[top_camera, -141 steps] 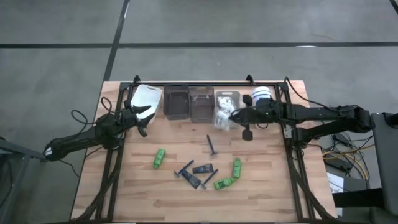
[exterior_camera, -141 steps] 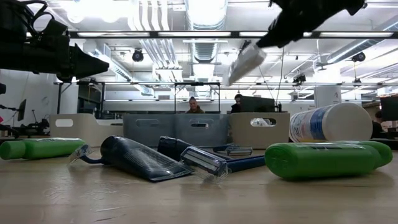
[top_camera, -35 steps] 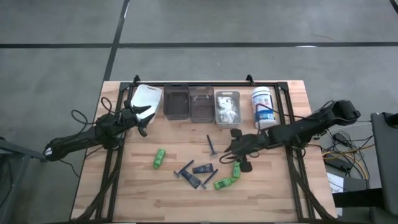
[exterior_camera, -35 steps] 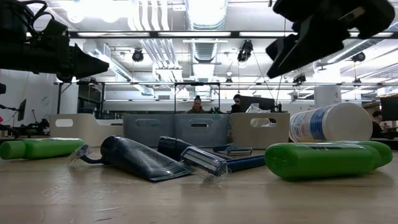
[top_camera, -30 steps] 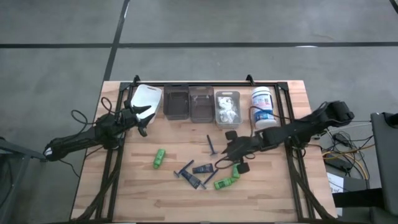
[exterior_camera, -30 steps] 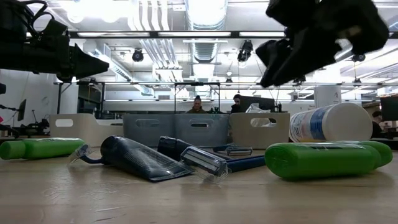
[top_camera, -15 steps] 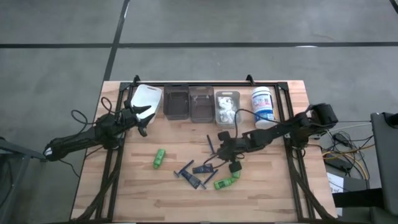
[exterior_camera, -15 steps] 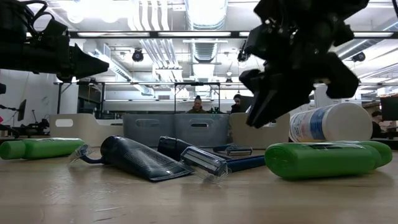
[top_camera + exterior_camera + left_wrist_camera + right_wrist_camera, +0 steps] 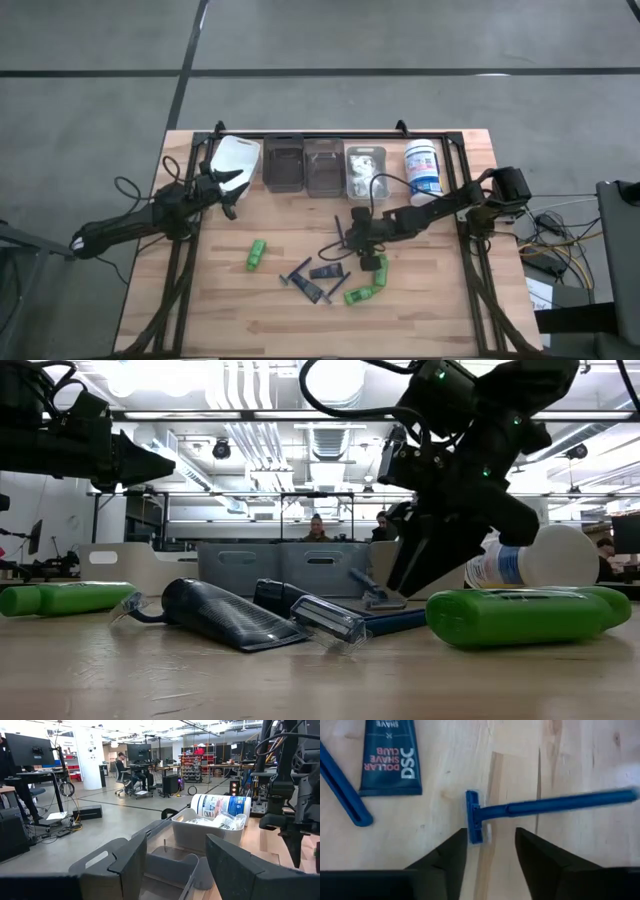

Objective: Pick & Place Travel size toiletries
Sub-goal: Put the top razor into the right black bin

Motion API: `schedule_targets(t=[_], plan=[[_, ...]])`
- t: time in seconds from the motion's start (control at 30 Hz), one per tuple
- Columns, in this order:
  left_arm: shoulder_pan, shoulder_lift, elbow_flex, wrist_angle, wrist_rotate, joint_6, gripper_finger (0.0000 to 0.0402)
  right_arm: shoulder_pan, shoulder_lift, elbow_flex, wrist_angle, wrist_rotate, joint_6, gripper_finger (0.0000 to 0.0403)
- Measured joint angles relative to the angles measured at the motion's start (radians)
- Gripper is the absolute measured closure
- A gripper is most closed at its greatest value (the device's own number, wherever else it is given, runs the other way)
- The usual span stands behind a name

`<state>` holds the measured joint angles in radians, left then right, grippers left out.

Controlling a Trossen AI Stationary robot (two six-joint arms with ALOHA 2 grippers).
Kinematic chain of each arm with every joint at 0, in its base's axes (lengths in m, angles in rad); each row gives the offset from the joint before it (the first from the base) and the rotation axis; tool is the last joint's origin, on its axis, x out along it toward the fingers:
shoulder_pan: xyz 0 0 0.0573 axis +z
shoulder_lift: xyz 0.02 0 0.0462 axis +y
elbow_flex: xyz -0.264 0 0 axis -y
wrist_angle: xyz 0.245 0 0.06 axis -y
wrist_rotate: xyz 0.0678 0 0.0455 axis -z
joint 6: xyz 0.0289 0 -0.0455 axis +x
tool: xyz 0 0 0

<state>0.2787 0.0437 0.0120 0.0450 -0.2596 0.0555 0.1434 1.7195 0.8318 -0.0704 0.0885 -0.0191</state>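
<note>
The right tool (image 9: 489,851) hangs low over the wooden surface (image 9: 430,300), its fingers apart astride the head of a slim blue plastic razor (image 9: 530,809) with its handle tipped up, apparently lined up to pinch it. The left tool (image 9: 175,865), fingers apart, waits by the bins.

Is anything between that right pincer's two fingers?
Yes: in the right wrist view, the blue plastic razor's head sits on bare wood in the right pincer's gap.

The right hand (image 9: 400,575) hangs, fingers apart, above a razor (image 9: 372,594).
</note>
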Motion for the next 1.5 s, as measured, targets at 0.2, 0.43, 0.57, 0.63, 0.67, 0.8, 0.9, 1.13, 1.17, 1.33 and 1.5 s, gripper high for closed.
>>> schedule_targets(t=[0.2, 0.43, 0.57, 0.63, 0.67, 0.8, 0.9, 1.13, 1.17, 1.33, 1.5], plan=[[0.0, 0.0, 0.0, 0.0, 0.0, 0.0, 0.0195, 0.0, 0.002, 0.0, -0.002, -0.001, 0.013, 0.0184], [0.0, 0.0, 0.0, 0.0, 0.0, 0.0, 0.0195, 0.0, 0.0, 0.0, -0.003, -0.015, 0.009, 0.0158], [0.001, 0.0, 0.0, 0.0, 0.0, 0.0, 0.0195, 0.0, -0.004, 0.005, -0.004, -0.016, -0.014, 0.015], [0.001, 0.0, 0.0, 0.0, 0.0, 0.0, 0.0195, 0.0, -0.006, 0.01, -0.009, -0.018, -0.015, 0.0148], [0.001, 0.0, 0.0, 0.0, 0.0, 0.0, 0.0195, 0.0, -0.008, 0.013, -0.011, -0.018, -0.016, 0.0147], [0.001, 0.0, 0.0, 0.0, 0.0, 0.0, 0.0195, 0.0, -0.014, 0.022, -0.053, -0.018, -0.014, 0.0151], [0.001, 0.0, 0.0, 0.0, 0.0, 0.0, 0.0195, 0.0, -0.026, 0.025, -0.056, -0.018, -0.014, 0.0162], [0.001, 0.0, 0.0, 0.0, 0.0, 0.0, 0.0195, 0.001, -0.027, 0.025, -0.072, -0.018, 0.047, 0.0186], [0.001, 0.0, 0.0, 0.0, 0.0, 0.0, 0.0195, 0.003, -0.027, 0.025, -0.081, -0.018, 0.058, 0.0189], [0.001, 0.0, 0.0, 0.0, 0.0, 0.0, 0.0195, 0.019, -0.024, 0.025, -0.082, -0.02, 0.092, 0.0199], [0.001, 0.0, 0.0, 0.0, 0.0, 0.0, 0.0195, 0.028, -0.014, 0.025, -0.082, -0.021, 0.101, 0.0202]])
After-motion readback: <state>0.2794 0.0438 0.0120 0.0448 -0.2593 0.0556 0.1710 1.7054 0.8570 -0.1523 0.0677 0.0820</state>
